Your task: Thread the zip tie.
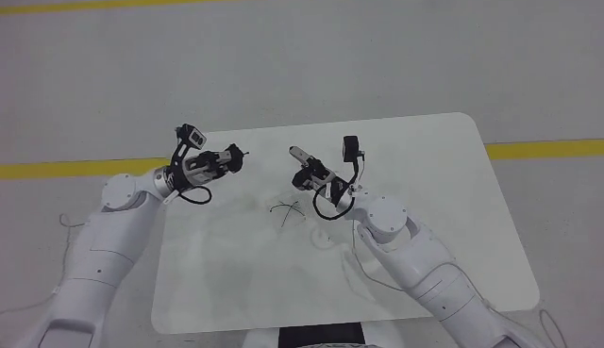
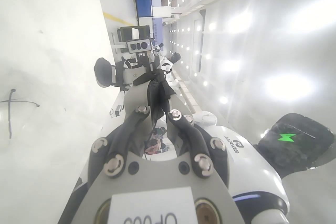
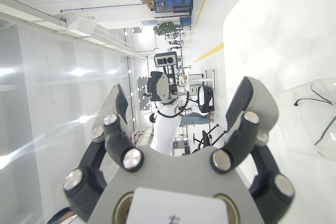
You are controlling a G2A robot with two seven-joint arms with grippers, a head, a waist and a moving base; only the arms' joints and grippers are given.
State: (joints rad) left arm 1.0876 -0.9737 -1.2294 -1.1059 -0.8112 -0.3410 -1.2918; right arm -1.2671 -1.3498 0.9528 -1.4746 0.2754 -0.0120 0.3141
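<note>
Left tool [image 1: 233,157], pressed together, hovered over the white surface [image 1: 453,216] at 10 o'clock from the black zip ties [image 1: 286,208]; whether it pinched anything could not be told. Right tool [image 1: 298,154], spread wide, hung at 12 o'clock from the ties, which lay near the surface's centre.
</note>
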